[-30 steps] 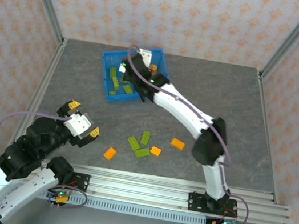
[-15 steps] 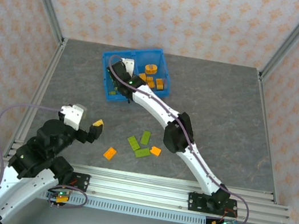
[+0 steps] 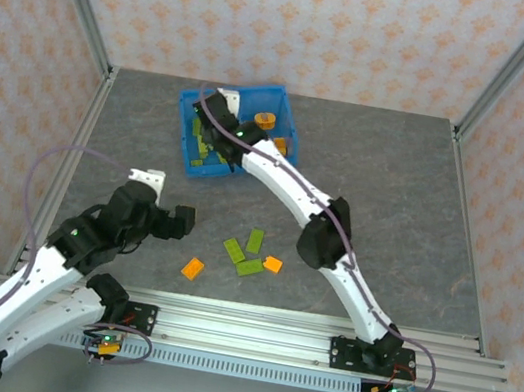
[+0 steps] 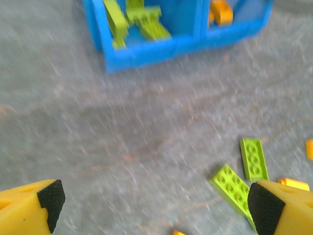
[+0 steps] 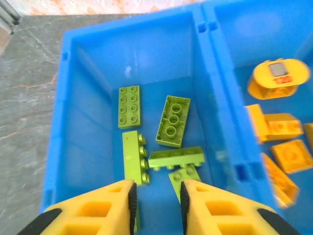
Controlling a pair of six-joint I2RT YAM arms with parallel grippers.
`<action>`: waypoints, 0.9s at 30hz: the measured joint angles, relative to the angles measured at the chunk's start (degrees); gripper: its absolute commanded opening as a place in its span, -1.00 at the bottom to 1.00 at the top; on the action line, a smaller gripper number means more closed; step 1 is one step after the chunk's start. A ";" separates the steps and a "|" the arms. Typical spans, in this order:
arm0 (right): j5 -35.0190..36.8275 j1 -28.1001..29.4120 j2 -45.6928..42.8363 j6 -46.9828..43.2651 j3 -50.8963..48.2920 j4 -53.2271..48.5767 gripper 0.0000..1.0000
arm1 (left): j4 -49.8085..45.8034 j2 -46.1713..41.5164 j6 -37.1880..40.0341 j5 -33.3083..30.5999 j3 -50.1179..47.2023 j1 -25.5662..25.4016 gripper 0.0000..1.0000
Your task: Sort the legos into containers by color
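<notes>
The right tool (image 5: 157, 201) has just opened a little and holds nothing. It is over the left box (image 5: 93, 98) of the bright blue plastic bin (image 5: 208, 63), where small lime green plastic bricks (image 5: 172, 121) lie. One more seems sorted. The left tool (image 4: 157, 201) is wide open and empty, with loose bricks (image 3: 252, 253) at its 3 o'clock.

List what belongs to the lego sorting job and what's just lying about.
Job: blue bin; green legos in its left compartment; orange legos in its right compartment; loose green legos; loose orange legos.
Just there: grey table; aluminium rail; patterned walls.
</notes>
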 measured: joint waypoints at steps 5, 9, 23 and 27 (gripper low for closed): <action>-7.87 -2.14 -24.44 -2.82 -23.74 0.70 0.20 | -2.93 9.57 -3.63 9.25 -0.11 -1.40 0.86; -20.13 -4.83 -44.65 -7.65 -44.54 2.73 0.63 | -3.19 15.52 -4.48 13.46 -0.66 -6.05 0.83; -39.82 -4.26 -66.69 -13.00 -71.21 -7.98 0.87 | 0.61 38.58 -4.66 16.76 -2.16 -15.82 0.40; -39.78 -4.28 -68.94 -12.35 -72.17 -8.17 0.87 | 1.29 39.60 -4.83 14.53 -2.21 -16.98 0.27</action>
